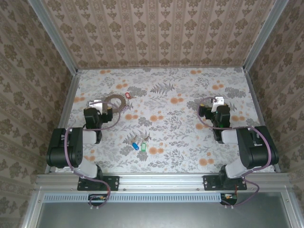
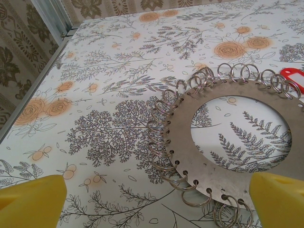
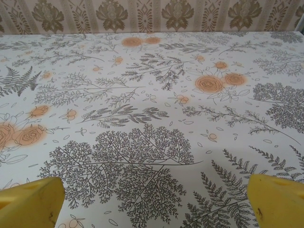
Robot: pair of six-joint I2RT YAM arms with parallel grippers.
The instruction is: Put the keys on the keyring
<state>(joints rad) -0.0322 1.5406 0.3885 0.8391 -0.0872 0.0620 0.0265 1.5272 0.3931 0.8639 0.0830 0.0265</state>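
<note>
Seen from above, the left gripper (image 1: 97, 102), fingers (image 2: 29, 199) spread wide and holding nothing, sits at nine o'clock of the keyring (image 1: 114, 101) on the flowered table (image 1: 190, 137). A red key (image 1: 127, 95) lies just beside the ring at two o'clock, with blue (image 1: 134, 145) and green (image 1: 141, 147) keys well apart at five o'clock. The right gripper (image 1: 217, 101), also spread and empty, is far off at three o'clock.

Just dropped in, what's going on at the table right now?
Nothing is held yet. Both grippers are open. The left gripper faces the keyring from close by; the ring lies flat on the table with a red key beside it. The blue and green keys lie loose mid-table, between the arms. The right gripper is over bare table on the right.
</note>
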